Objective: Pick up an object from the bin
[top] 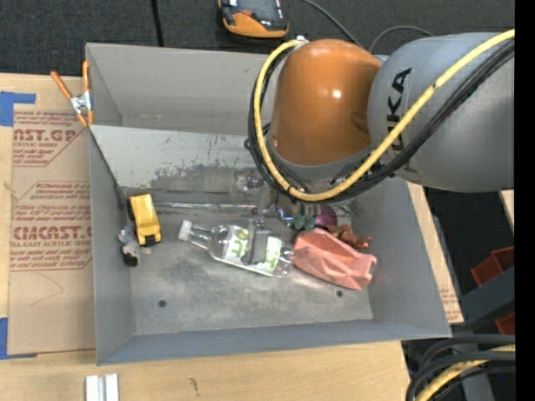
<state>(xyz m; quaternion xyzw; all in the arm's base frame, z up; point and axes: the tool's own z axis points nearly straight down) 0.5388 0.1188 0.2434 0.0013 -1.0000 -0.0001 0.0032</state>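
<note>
The arm (456, 111) comes in from the right, and its orange cover (322, 103) hangs over the middle of the bin (251, 337). What shows of the gripper (292, 214) sits below the cover's lower edge, and whether it is released or clenched cannot be told from here.

Just below it and to the left, a clear plastic bottle (238, 247) with a green label lies flat on its side on the bin floor. Its long axis runs slantwise, with the neck pointing up and left and the base down and right, near the gripper.

Touching the base on the right is a crumpled pink bag (336, 261). A small purple and green piece (322, 219) sits just above the bag, half under the arm, and a brown bit (358, 241) sits at the bag's upper right.

Well apart, near the left wall, a yellow toy truck (145, 217) lies lengthwise toward the back wall, with a small dark part (129, 256) just below it.
</note>
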